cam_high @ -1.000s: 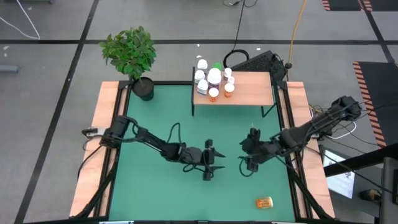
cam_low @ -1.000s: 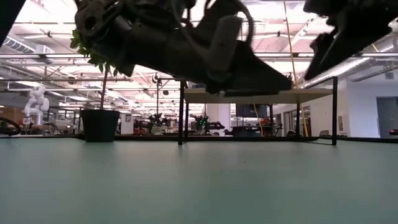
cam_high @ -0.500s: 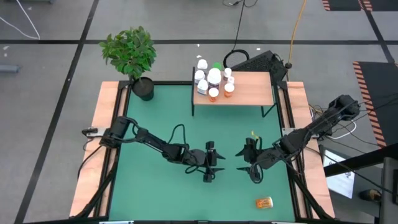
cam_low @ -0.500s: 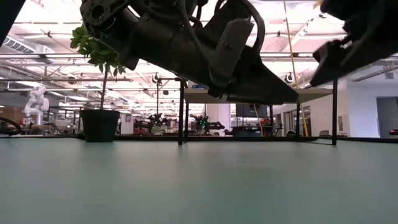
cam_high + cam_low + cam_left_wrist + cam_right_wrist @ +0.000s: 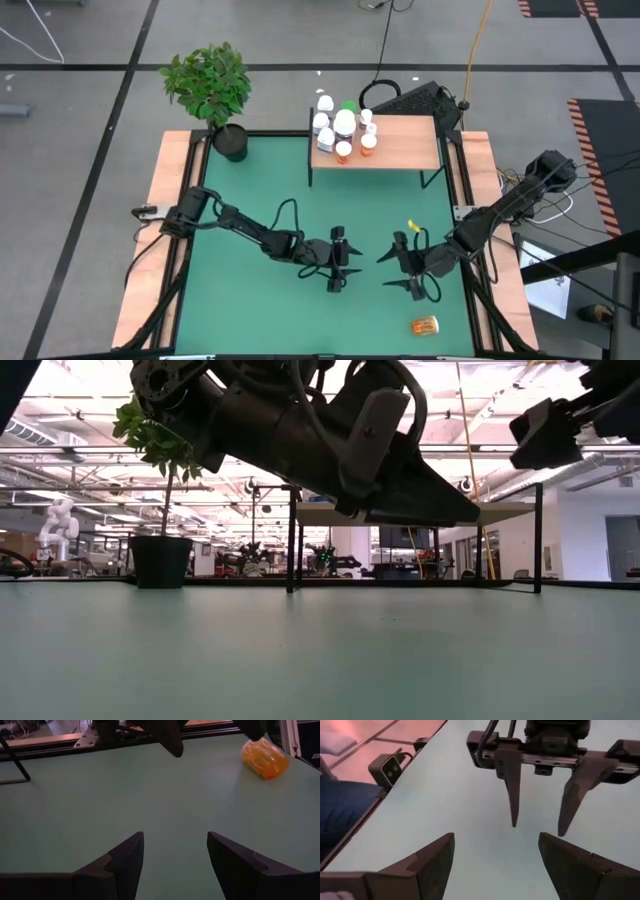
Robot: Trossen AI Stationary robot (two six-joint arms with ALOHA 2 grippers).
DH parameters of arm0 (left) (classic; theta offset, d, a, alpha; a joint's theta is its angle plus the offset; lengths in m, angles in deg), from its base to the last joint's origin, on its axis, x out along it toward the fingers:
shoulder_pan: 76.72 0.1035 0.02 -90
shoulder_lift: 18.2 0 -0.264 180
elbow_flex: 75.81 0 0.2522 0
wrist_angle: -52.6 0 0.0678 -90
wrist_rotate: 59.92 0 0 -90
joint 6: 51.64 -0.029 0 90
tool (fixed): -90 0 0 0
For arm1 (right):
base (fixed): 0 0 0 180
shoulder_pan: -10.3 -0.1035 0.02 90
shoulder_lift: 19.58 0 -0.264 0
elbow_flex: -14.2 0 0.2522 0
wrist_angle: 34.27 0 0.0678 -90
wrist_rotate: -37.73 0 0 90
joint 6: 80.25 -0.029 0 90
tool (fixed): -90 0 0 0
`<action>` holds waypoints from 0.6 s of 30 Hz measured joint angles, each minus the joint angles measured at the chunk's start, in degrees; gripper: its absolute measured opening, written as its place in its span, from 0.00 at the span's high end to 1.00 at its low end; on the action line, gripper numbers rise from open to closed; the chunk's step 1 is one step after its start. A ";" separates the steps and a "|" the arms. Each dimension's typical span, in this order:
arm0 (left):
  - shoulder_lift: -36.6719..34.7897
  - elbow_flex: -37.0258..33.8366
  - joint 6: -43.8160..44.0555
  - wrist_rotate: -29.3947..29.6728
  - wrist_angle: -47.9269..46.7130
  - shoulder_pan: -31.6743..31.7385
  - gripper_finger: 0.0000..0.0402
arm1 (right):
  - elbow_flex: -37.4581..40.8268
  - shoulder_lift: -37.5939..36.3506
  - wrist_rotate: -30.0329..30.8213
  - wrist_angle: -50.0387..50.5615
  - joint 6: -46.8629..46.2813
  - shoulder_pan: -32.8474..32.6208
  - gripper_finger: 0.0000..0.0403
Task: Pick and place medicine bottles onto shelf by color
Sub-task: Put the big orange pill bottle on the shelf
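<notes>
Left gripper (image 5: 337, 277): low centre of the high view, above the green mat, fingers spread apart with nothing between them; the left wrist view shows bare mat in the gap between its two dark fingers (image 5: 125, 857).
Right gripper (image 5: 405, 275): just right of centre in the high view, facing the left gripper across a short gap, fingers parted and empty; the right wrist view shows only mat between its fingers (image 5: 432, 855).
Left gripper from the right wrist view (image 5: 536, 820): upper part of that frame, its two pointed fingers apart, tips aimed down toward the mat.
Loose amber bottle (image 5: 424, 325): lying on its side on the mat, lower right of the high view, below the right gripper and apart from it; also at the upper right of the left wrist view (image 5: 265, 760).
Shelf (image 5: 405, 145): light-wood board on thin black legs, upper centre of the high view at the mat's far edge.
Bottles on the shelf (image 5: 342, 125): clustered at the board's left end, white ones toward the top, two amber ones with white caps at the lower edge of the cluster, one green cap at the top.
Green mat (image 5: 250, 190): covers the table between the wooden side rails.
Potted plant (image 5: 212, 90): upper left of the high view, pot on the mat's far left corner.
Low view: the left arm's dark body fills the upper middle; the shelf's legs stand behind it.
</notes>
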 joint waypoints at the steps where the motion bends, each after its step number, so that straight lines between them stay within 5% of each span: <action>1: 0.00 0.00 0.46 0.00 0.00 0.00 0.45 | 0.00 0.00 0.35 0.02 -0.03 0.03 0.30; 7: 0.00 0.00 1.68 0.00 -0.17 -0.01 0.45 | 0.32 0.51 7.50 -3.68 0.33 0.03 0.30; 18: 0.00 -0.02 3.29 -5.16 -0.73 -0.80 0.45 | 4.43 0.81 5.66 -12.54 3.29 0.03 0.30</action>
